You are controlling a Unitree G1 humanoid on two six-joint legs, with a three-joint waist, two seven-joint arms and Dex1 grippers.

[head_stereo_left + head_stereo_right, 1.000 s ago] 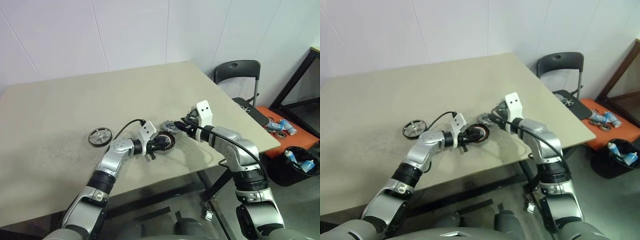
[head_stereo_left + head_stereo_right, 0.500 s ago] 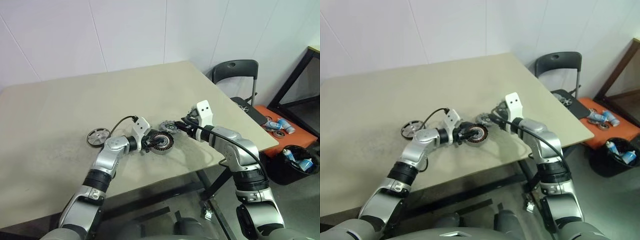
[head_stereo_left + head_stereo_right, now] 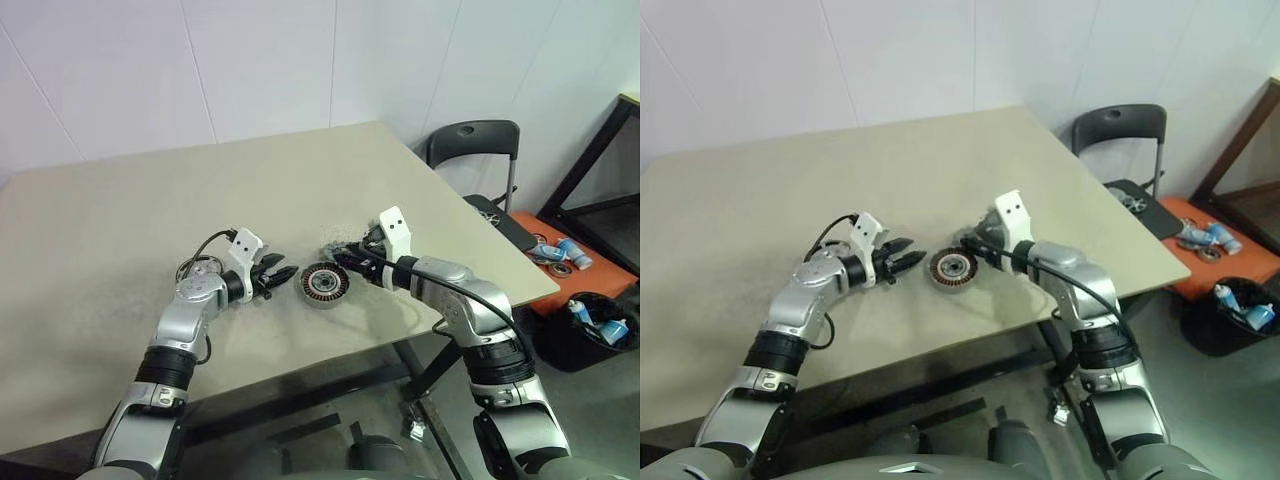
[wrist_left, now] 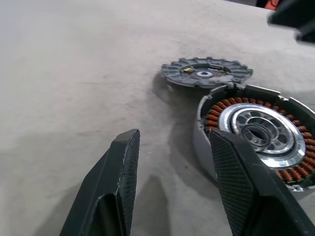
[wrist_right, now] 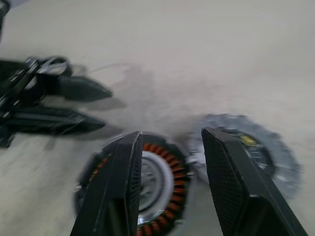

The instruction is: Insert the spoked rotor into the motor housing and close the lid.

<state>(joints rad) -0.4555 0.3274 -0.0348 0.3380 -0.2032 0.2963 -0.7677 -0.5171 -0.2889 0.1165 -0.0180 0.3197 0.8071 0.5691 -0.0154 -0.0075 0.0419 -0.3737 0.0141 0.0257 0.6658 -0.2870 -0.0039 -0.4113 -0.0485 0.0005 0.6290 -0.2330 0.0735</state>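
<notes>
The motor housing (image 3: 324,284), a round silver-rimmed disc with copper windings, lies flat on the table (image 3: 130,200). Close behind it, rim to rim, lies a grey disc with a notched rim and a centre hub, which I take for the spoked rotor (image 4: 206,73). My left gripper (image 3: 282,277) is open just left of the housing, apart from it, with nothing between its fingers (image 4: 123,162). My right gripper (image 3: 344,259) hovers open over the housing's far right side, next to the rotor (image 5: 246,147), and holds nothing.
A dark chair (image 3: 475,140) stands past the table's right corner. On the floor to the right are an orange mat (image 3: 545,250) with small parts and a black bin (image 3: 600,325). The table's near edge runs just in front of the housing.
My left gripper has let go of the housing and drawn back to the left. The housing stays on the table. My right gripper has edged left toward it.
</notes>
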